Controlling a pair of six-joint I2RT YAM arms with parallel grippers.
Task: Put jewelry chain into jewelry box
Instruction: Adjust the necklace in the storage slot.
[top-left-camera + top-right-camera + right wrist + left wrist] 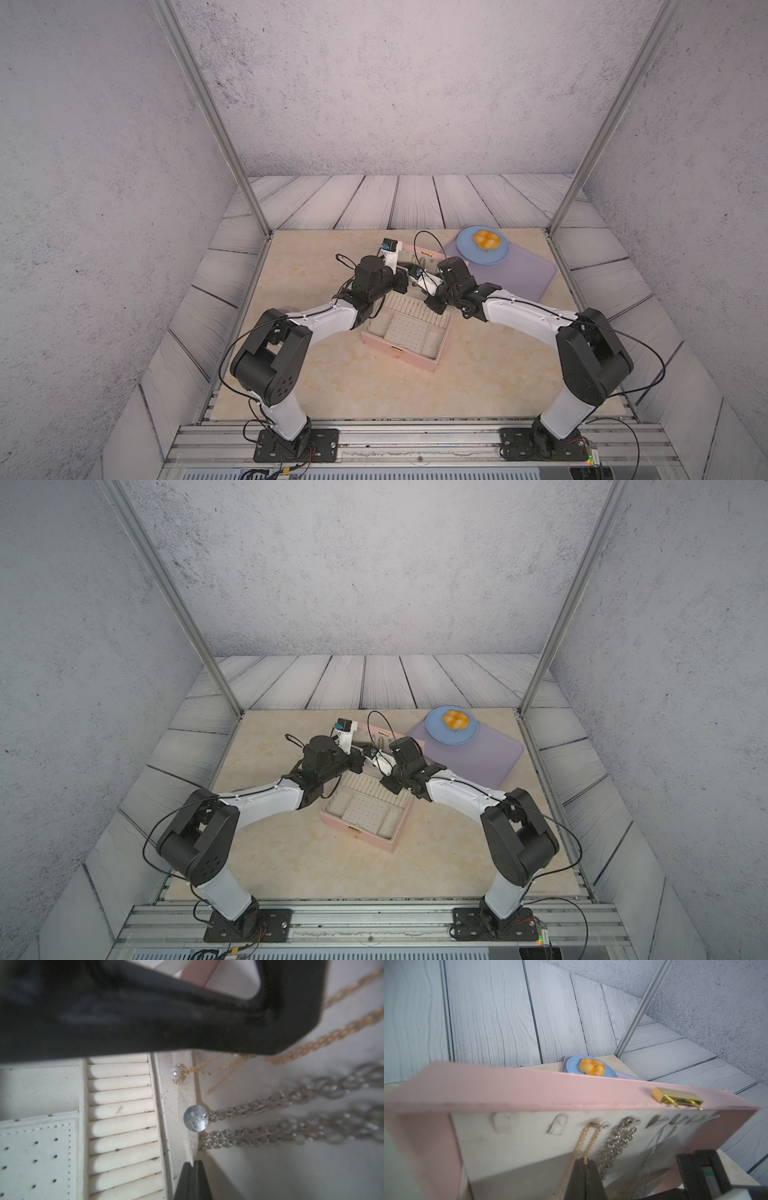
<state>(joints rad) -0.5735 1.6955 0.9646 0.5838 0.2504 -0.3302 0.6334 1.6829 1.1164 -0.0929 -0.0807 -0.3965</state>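
My left hand (584, 1164) is pinched tight on one strand of the jewelry chain (592, 1142). The chain hangs down the inside of the raised lid (529, 1088) of the jewelry box (415, 362), just beside a chunky silver chain (618, 1142). Its pearl pendant (176, 1073) dangles at the foot of the lid, behind the box's ring rolls (120, 1105). My right hand (194, 1165) is pinching the edge of the cloth pocket at the foot of the lid. The box sits open on the counter (332, 382).
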